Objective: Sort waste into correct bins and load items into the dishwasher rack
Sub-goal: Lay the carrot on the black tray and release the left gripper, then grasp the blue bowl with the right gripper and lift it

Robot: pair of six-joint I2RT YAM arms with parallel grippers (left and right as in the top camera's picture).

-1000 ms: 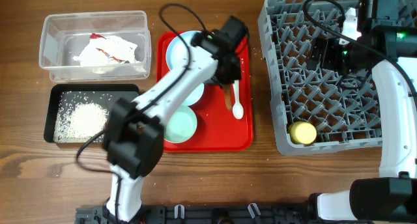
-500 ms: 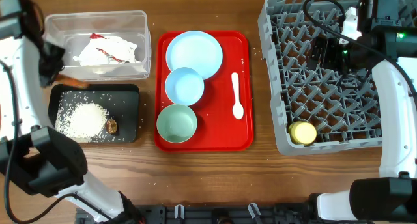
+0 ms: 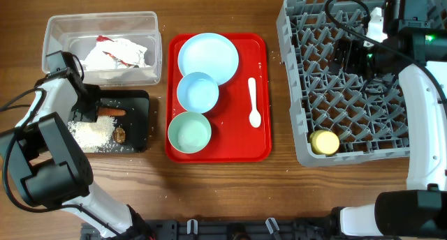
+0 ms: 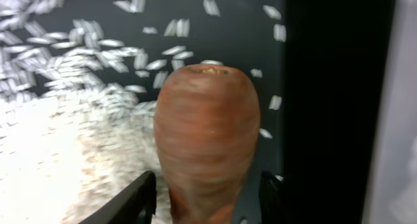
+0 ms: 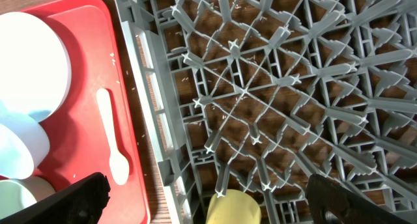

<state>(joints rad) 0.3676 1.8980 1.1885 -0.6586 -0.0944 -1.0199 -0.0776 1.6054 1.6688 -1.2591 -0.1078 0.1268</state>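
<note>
My left gripper [image 3: 94,109] is opening around the orange carrot [image 3: 112,113], held low over the black tray [image 3: 142,97]. In the left wrist view the carrot [image 4: 207,139] fills the gap between my fingers [image 4: 207,201], above loose rice [image 4: 52,139]. The rice pile [image 3: 91,134] and a small brown lump [image 3: 119,135] lie in the black tray. Crumpled paper [image 3: 115,54] is in the clear tub [image 3: 49,38]. My right gripper [image 3: 353,55] is open and empty above the dishwasher rack [image 3: 300,31]; its jaws [image 5: 218,198] are well away from the yellow cup [image 5: 233,210].
The red tray [image 3: 262,146] holds the pale blue plate [image 3: 208,55], blue bowl [image 3: 197,91], green bowl [image 3: 189,132] and white spoon [image 3: 253,100]. The yellow cup [image 3: 324,141] lies in the rack's front left corner.
My left arm swung from the red tray to the far left, then brought the carrot over the black tray. The brown lump now lies in that tray. The right arm has not moved.
</note>
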